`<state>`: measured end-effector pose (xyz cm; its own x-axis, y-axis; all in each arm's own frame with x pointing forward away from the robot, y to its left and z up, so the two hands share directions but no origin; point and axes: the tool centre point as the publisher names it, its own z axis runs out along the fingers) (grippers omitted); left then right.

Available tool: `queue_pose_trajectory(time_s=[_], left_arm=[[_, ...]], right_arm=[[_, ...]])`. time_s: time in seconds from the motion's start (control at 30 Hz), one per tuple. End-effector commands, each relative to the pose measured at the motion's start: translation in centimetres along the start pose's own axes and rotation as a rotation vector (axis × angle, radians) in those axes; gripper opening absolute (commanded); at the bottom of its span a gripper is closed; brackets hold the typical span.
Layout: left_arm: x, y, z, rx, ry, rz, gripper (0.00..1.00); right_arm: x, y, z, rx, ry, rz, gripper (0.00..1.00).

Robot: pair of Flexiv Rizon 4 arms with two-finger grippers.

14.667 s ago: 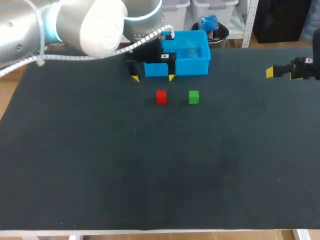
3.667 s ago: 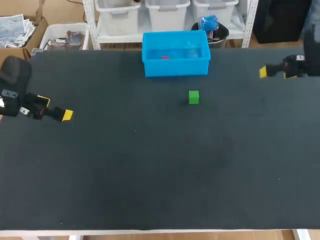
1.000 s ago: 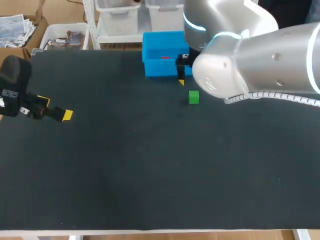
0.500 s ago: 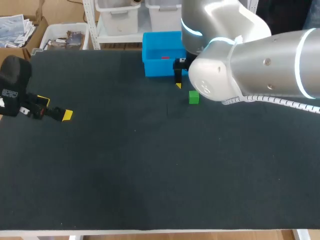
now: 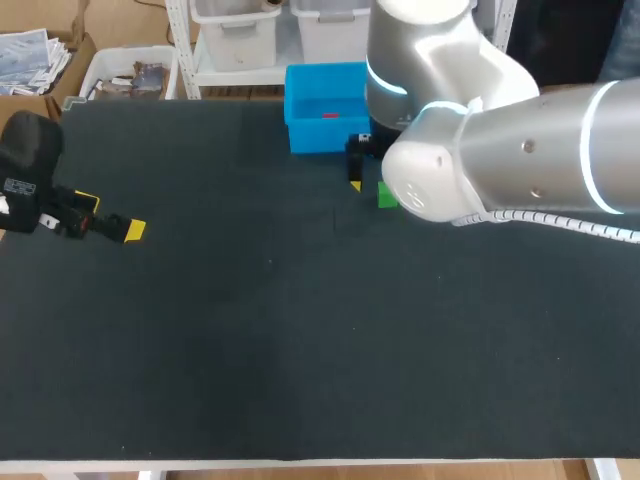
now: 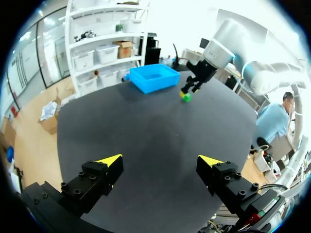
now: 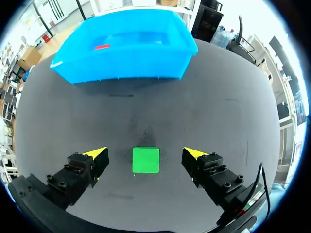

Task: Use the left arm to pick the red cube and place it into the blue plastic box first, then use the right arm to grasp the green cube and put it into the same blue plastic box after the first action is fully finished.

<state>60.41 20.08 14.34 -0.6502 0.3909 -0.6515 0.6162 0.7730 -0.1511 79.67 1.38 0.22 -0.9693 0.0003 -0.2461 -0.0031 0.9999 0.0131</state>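
Note:
The green cube (image 7: 146, 160) lies on the black table between the spread fingers of my right gripper (image 7: 145, 156), which is open and clear of the cube on both sides. In the head view the cube (image 5: 386, 197) peeks out beside my right arm, with one yellow fingertip (image 5: 355, 186) to its left. The blue plastic box (image 5: 326, 118) stands at the table's far edge, ahead of the right gripper, with the red cube (image 5: 329, 115) inside it (image 7: 102, 46). My left gripper (image 5: 112, 222) rests open and empty near the table's left edge (image 6: 158, 161).
My right arm's large silver body (image 5: 480, 140) covers the table's far right and part of the blue box. The black tabletop (image 5: 300, 340) stretches bare across the near side and middle.
My right gripper has come down and to the left over the green cube, bringing its fingers to either side of it. The left arm has moved back to the left and up a little.

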Motion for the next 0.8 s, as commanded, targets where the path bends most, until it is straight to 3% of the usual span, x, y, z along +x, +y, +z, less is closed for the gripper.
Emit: queue_pose_trajectory(time_s=[0.03,0.4,0.43,0.5,0.8], left_arm=[[0.2,0.2,0.0,0.005,-0.007,0.002,1.0],[0.2,0.2,0.0,0.005,-0.007,0.002,1.0],[0.2,0.2,0.0,0.005,-0.007,0.002,1.0],[0.2,0.2,0.0,0.005,-0.007,0.002,1.0],[0.2,0.2,0.0,0.005,-0.007,0.002,1.0]], right_arm=[[-0.2,-0.1,1.1,0.008,0.008,0.001,1.0],[-0.3,-0.4,1.9,0.017,0.025,0.008,1.0],[-0.4,-0.5,2.0,0.022,0.027,0.014,0.36],[-0.4,-0.6,2.1,0.026,0.03,0.025,0.0],[-0.4,-0.7,2.2,0.029,0.037,0.032,0.0]])
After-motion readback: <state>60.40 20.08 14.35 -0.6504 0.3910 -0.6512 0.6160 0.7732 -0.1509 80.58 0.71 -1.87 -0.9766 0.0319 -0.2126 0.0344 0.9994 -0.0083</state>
